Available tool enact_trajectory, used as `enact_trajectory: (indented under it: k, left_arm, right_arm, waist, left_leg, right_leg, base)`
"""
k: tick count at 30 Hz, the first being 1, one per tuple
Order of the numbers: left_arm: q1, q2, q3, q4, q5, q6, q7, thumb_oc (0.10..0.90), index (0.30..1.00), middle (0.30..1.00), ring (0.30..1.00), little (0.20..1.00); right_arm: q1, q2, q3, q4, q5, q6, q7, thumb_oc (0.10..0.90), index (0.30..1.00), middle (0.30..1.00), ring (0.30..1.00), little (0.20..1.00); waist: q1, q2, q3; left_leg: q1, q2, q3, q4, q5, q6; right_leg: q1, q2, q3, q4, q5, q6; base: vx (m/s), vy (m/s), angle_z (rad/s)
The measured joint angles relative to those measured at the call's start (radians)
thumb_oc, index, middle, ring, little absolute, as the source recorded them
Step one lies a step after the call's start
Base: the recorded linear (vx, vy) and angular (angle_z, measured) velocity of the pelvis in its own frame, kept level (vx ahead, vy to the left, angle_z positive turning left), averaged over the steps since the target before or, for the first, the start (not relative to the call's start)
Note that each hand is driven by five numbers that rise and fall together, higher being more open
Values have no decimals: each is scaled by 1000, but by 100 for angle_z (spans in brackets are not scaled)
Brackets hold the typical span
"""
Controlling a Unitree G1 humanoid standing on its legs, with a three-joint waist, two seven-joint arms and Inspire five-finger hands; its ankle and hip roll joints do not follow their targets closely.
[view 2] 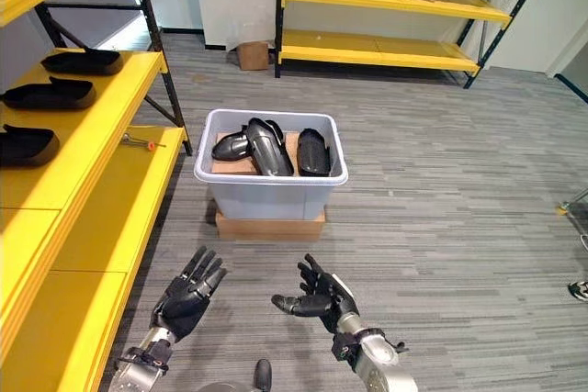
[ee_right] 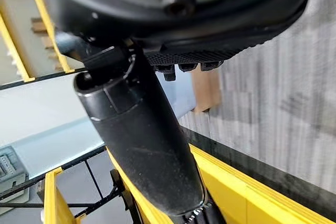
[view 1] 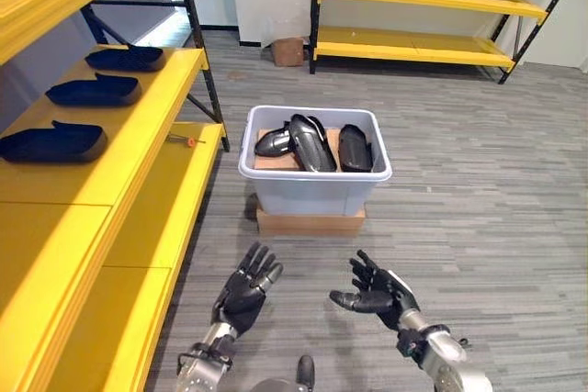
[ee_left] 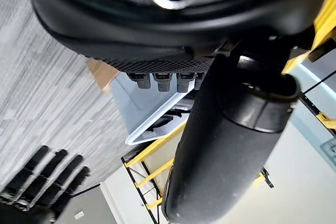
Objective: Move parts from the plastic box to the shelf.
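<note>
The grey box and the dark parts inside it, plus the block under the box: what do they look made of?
The box looks like moulded plastic: pale grey, smooth walls, rolled rim, slight sheen. The parts seem hard plastic or perhaps composite: black, curved shells with glossy highlights; the exact material is unclear. The block underneath appears to be cardboard: matte brown with flat, squared edges.
</note>
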Motion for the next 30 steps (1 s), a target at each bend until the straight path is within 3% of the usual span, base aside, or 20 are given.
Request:
enact_trajectory:
  k: [1,2,3,4,5,6,7,8,9,10,11,13,14,17,20,25,28,30]
  left_arm:
    - [-1,-1,-4,-7,1,0,3,900,1000,1000,1000,1000]
    - [-3,-13,-12,-7,3,2,4,900,1000,1000,1000,1000]
    - [-7,-30,-14,2,3,3,6,900,1000,1000,1000,1000]
    - [-13,-29,-7,4,3,1,7,900,1000,1000,1000,1000]
    - [-29,-29,-17,0,5,2,4,900,1000,1000,1000,1000]
    - [-43,-36,-31,13,5,4,6,900,1000,1000,1000,1000]
    - [-45,-57,-44,23,5,4,9,900,1000,1000,1000,1000]
    - [-49,-61,-46,26,6,4,8,900,1000,1000,1000,1000]
    - [-52,-47,-44,22,9,4,6,900,1000,1000,1000,1000]
    - [-49,-43,-52,1,21,4,0,900,1000,1000,1000,1000]
    - [-39,-44,-45,4,37,6,3,900,1000,1000,1000,1000]
    - [-11,-32,-45,1,41,6,4,900,1000,1000,1000,1000]
    - [-10,-27,-45,1,41,7,5,900,1000,1000,1000,1000]
    - [-14,-28,-46,-7,40,8,7,900,1000,1000,1000,1000]
    - [-14,-39,-42,-9,41,9,19,900,1000,1000,1000,1000]
    - [-15,-49,-43,-38,41,22,20,900,1000,1000,1000,1000]
    - [-27,-71,-42,-40,41,22,19,900,1000,1000,1000,1000]
    - [-34,-74,-47,-56,42,22,18,900,1000,1000,1000,1000]
  right_arm:
    - [4,-1,-1,0,0,-3,-10,900,1000,1000,1000,1000]
    - [8,-7,2,4,0,-4,-27,900,1000,1000,1000,1000]
    - [7,-10,3,11,1,-6,-32,900,1000,1000,1000,1000]
    - [8,-6,5,11,2,-13,-37,900,1000,1000,1000,1000]
    - [22,-18,3,-11,12,-26,-42,900,1000,1000,1000,1000]
    - [30,-25,3,-12,20,-28,-49,900,1000,1000,1000,1000]
    - [36,-33,5,-7,20,-22,-64,900,1000,1000,1000,1000]
    - [36,-24,8,-3,20,-22,-69,900,1000,1000,1000,1000]
    - [41,-2,6,0,21,-26,-70,900,1000,1000,1000,1000]
    - [59,-3,1,-15,20,-29,-71,900,1000,1000,1000,1000]
    - [51,6,6,9,19,-15,-76,900,1000,1000,1000,1000]
    - [55,13,6,27,19,-10,-86,900,1000,1000,1000,1000]
    - [51,13,6,27,19,-12,-90,900,1000,1000,1000,1000]
    - [49,9,5,27,19,-16,-92,900,1000,1000,1000,1000]
    - [29,7,7,53,18,-16,-91,900,1000,1000,1000,1000]
    - [3,-11,4,59,16,-32,-91,900,1000,1000,1000,1000]
    - [7,-22,0,59,16,-37,-85,900,1000,1000,1000,1000]
    - [6,-32,-4,59,16,-40,-82,900,1000,1000,1000,1000]
  waist:
    - [0,2,-1]
    - [-1,9,-1]
    - [-12,12,-7]
    - [-32,-3,-2]
    - [-56,2,10]
    - [-70,4,16]
    - [-77,15,13]
    - [-84,3,17]
    - [-88,-39,22]
    - [-101,-36,26]
    - [-90,-60,29]
    - [-78,-53,27]
    - [-78,-53,26]
    - [-91,-35,20]
    - [-96,-20,16]
    - [-101,-17,-2]
    - [-102,-23,-9]
    - [-102,-25,-8]
  left_leg:
    - [8,5,0,-14,2,-4]
    - [18,10,15,-26,-24,-12]
    - [16,26,44,-24,-72,-43]
    - [-5,38,117,29,-147,-63]
    - [-28,66,121,107,-139,22]
    - [-13,46,136,103,-111,39]
    - [38,34,136,36,-108,-13]
    - [39,37,173,51,-177,-119]
    - [20,17,172,137,-190,-18]
    - [10,69,122,201,-232,16]
    - [50,41,130,177,-231,19]
    - [136,43,136,99,-207,21]
    - [160,41,136,78,-204,16]
    - [214,55,129,53,-214,-14]
    - [253,84,128,63,-187,-77]
    - [260,115,110,204,-187,-102]
    - [104,121,69,540,-181,-141]
    - [12,121,52,633,-198,-143]
  right_leg:
    - [-7,25,-9,-69,-4,-13]
    - [-38,69,-46,-211,9,-57]
    - [-37,91,-56,-347,31,-87]
    - [-43,88,-55,-487,74,-86]
    - [-66,68,-44,-511,108,-38]
    - [-78,51,-34,-510,148,-12]
    - [-104,63,-5,-559,243,-10]
    - [-112,57,9,-615,281,-20]
    - [-113,9,26,-660,314,4]
    - [-121,-1,20,-668,332,50]
    - [-111,-31,22,-693,364,31]
    - [-85,-11,-24,-727,389,-3]
    - [-76,-8,-24,-730,394,-5]
    - [-33,28,-22,-739,470,-71]
    - [22,61,-23,-745,451,-108]
    - [95,98,5,-753,382,-139]
    - [122,94,5,-748,348,-176]
    - [123,96,5,-748,333,-195]
  base:
    - [136,-61,1]
    - [149,-76,-8]
    - [153,-67,-7]
    - [164,-55,24]
    - [224,-71,39]
    - [182,-59,30]
    - [314,-146,3]
    - [246,-129,3]
    - [311,-177,28]
    - [195,-134,27]
    - [248,-184,7]
    - [285,-225,-12]
    - [253,-200,1]
    - [195,-157,5]
    - [295,-232,-18]
    - [245,-226,-37]
    - [121,-148,-19]
    - [119,-109,13]
